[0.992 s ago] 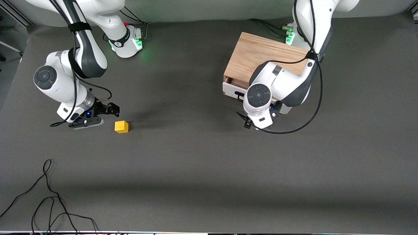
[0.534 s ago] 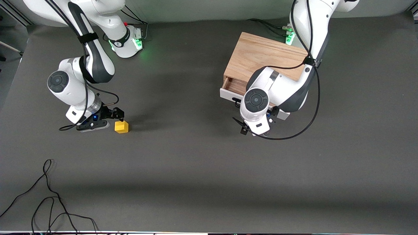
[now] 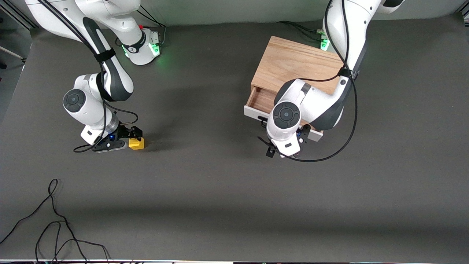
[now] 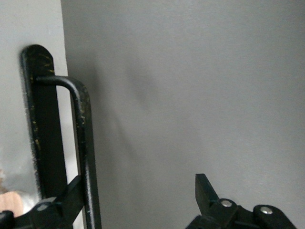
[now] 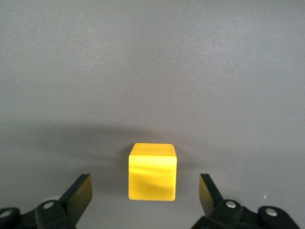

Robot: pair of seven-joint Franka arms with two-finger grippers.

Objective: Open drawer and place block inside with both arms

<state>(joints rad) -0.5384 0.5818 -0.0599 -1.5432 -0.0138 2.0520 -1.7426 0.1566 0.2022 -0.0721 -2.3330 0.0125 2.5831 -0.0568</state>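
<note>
The yellow block [image 3: 136,143] lies on the grey table toward the right arm's end. My right gripper [image 3: 131,136] is above the block and open. In the right wrist view the block [image 5: 152,171] sits ahead of the two fingertips [image 5: 81,191], untouched, with my right gripper [image 5: 145,191] centred on it. The drawer [image 3: 253,112] stands partly pulled out of the oak box [image 3: 293,64], its wood interior [image 3: 262,101] showing. My left gripper [image 3: 301,135] is in front of the drawer. In the left wrist view it [image 4: 138,200] is open, one finger against the black handle [image 4: 83,138].
A loose black cable [image 3: 55,227] lies on the table near the front edge at the right arm's end. The left arm's own cable [image 3: 329,152] loops down beside the drawer. The green-lit bases [image 3: 154,47] stand along the table's back edge.
The drawer has slid farther out of the box as my left gripper drew toward the front camera. My right gripper has come down toward the block, which is still beyond its fingertips.
</note>
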